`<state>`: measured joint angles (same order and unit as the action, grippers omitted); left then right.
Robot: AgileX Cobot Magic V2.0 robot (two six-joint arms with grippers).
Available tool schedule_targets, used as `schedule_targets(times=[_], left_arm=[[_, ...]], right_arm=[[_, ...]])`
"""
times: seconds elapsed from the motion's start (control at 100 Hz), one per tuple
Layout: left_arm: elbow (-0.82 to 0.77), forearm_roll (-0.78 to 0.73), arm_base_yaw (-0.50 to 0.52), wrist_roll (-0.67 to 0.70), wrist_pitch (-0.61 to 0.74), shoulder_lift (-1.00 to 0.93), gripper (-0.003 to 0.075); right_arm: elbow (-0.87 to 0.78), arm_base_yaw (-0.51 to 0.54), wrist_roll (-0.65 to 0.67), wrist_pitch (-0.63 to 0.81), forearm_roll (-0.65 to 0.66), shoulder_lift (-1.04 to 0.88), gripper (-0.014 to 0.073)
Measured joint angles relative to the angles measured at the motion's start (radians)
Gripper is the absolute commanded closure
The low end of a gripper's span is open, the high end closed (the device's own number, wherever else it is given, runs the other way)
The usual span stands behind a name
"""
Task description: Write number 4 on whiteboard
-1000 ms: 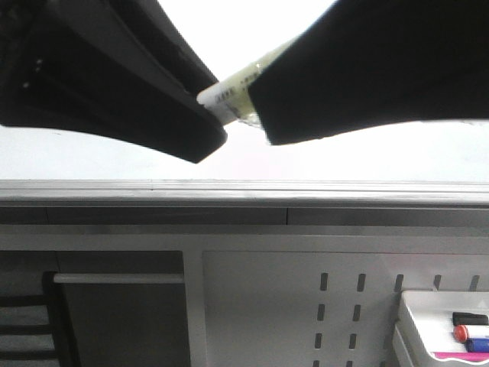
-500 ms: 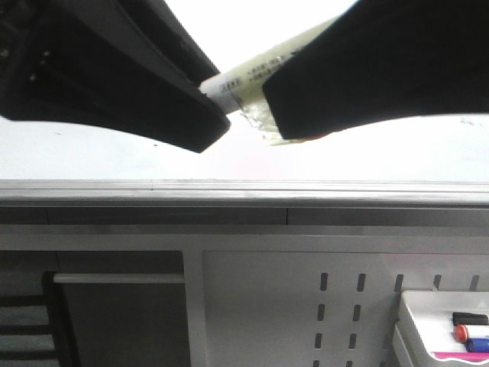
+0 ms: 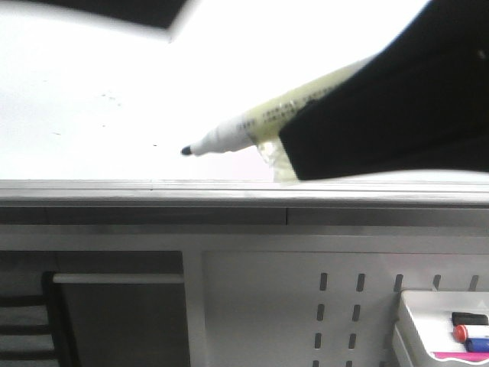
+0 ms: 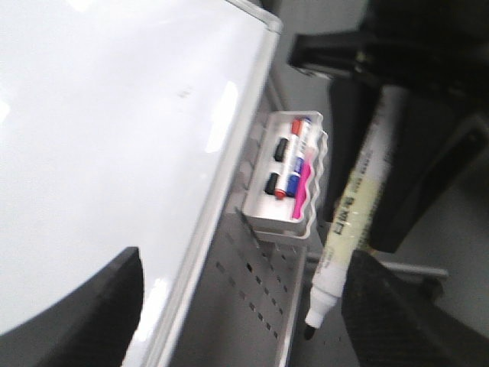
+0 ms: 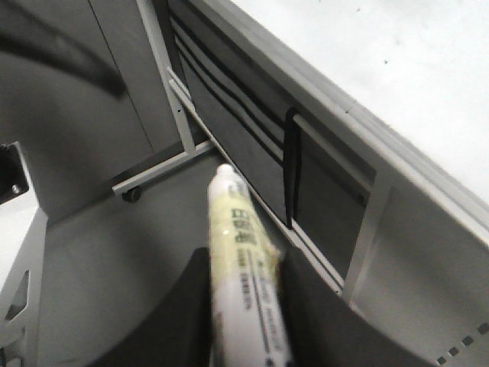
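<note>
A light, rigid marker (image 3: 267, 122) is clamped mid-barrel by the right gripper (image 3: 306, 145), tip projecting toward the whiteboard (image 3: 92, 69); left gripper's opening indeterminate.

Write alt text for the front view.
A black right gripper holds a pale yellow-green marker with its black tip uncapped, pointing left over the glossy white whiteboard. A white tray of markers hangs on the perforated panel underneath.
</note>
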<state>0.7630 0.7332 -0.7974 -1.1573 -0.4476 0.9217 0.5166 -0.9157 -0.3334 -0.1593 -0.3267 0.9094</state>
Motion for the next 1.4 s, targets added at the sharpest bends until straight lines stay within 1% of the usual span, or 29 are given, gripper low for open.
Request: schedule_targets(times=[0.11, 0.23, 0.39, 0.54, 0.65, 0.75, 0.96, 1.4], left_arm=[[-0.030, 0.001, 0.088, 0.113, 0.004, -0.130, 0.0337], [-0.096, 0.002, 0.199, 0.213, 0.006, -0.311, 0.0425], [-0.214, 0.002, 0.310, 0.291, -0.003, -0.528, 0.0568], [-0.311, 0.002, 0.379, 0.322, -0.010, -0.715, 0.0743], [-0.343, 0.002, 0.410, 0.328, -0.010, -0.812, 0.0741], [-0.354, 0.002, 0.428, 0.332, -0.010, -0.853, 0.0741], [-0.356, 0.035, 0.432, 0.334, -0.010, -0.859, 0.0741], [-0.360, 0.059, 0.432, 0.336, -0.010, -0.859, 0.0741]], right_arm=[[0.000, 0.035, 0.000, 0.036, 0.012, 0.000, 0.0654], [0.000, 0.080, 0.000, 0.084, 0.031, 0.005, 0.0654], [0.000, 0.142, 0.000, 0.142, 0.066, 0.043, 0.0654], [0.027, 0.192, 0.000, 0.194, 0.075, 0.105, 0.0654], [0.083, 0.232, 0.000, 0.206, 0.077, 0.162, 0.0654], [0.135, 0.267, 0.000, 0.208, 0.077, 0.213, 0.0654], [0.195, 0.326, 0.000, 0.212, 0.077, 0.282, 0.0654], [0.201, 0.417, 0.000, 0.208, 0.077, 0.350, 0.0653]])
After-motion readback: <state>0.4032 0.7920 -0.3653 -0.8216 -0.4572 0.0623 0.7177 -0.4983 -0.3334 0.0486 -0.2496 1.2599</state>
